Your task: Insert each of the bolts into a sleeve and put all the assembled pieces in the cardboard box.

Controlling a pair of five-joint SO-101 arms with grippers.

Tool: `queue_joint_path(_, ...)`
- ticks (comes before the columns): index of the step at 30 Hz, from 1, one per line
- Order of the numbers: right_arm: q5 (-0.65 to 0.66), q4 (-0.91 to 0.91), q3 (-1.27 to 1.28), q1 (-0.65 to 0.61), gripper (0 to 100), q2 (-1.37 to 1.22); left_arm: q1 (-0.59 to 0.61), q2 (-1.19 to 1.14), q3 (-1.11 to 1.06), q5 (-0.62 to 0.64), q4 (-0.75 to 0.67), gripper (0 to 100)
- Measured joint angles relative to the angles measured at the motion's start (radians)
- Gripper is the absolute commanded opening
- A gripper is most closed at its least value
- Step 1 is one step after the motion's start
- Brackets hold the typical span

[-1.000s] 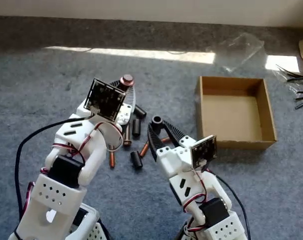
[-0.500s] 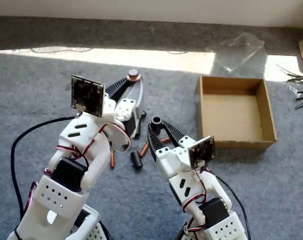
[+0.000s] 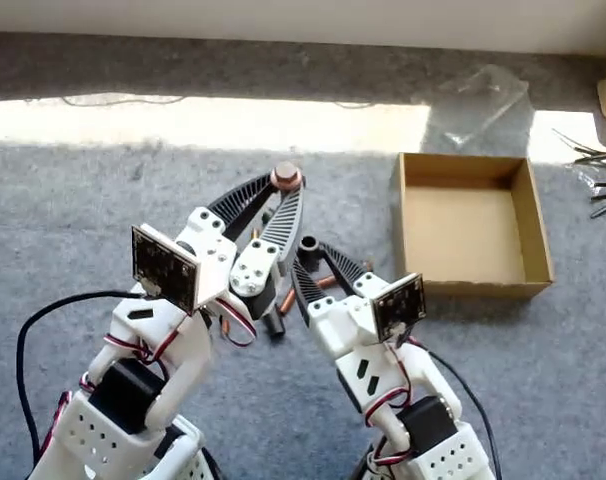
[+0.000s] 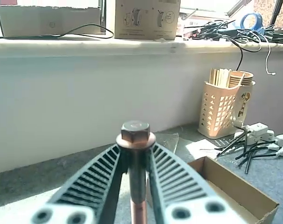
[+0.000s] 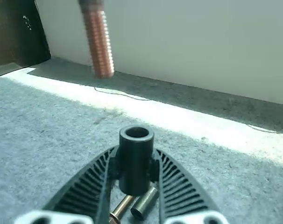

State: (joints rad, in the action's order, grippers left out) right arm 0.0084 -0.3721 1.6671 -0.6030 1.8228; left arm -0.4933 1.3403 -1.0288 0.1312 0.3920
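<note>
My left gripper (image 3: 278, 192) is shut on a copper bolt (image 3: 286, 178), held upright with its hex head on top; the same bolt (image 4: 136, 158) stands between the jaws in the left wrist view. My right gripper (image 3: 310, 256) is shut on a black sleeve (image 3: 308, 245), open end up; the sleeve (image 5: 136, 156) is gripped at its middle. The bolt's threaded tip (image 5: 98, 44) hangs above and to one side of the sleeve's mouth, a gap apart. Loose bolts (image 3: 286, 299) and a sleeve (image 3: 274, 325) lie on the carpet under the arms. The cardboard box (image 3: 469, 225) sits empty to the right.
Grey carpet (image 3: 73, 230) covers the floor, with a sunlit strip along the far side. A clear plastic bag (image 3: 478, 95) lies behind the box. Black cables lie at the right edge. A beige basket (image 4: 223, 109) stands by the wall.
My left arm has swung right and toward the right gripper, carrying the bolt to just beyond the held sleeve. The right arm has barely shifted.
</note>
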Motion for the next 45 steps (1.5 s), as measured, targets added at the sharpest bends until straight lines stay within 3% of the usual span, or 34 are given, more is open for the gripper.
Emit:
queue_joint_path(6, 0.095, 0.000, 0.000, -0.023, 0.4, 0.000, -0.003, -0.025, 0.000, 0.051, -0.003, 1)
queue_joint_path(45, 0.101, -0.002, 0.000, -0.023, 0.4, 0.000, -0.006, -0.029, -0.140, 0.137, -0.009, 1)
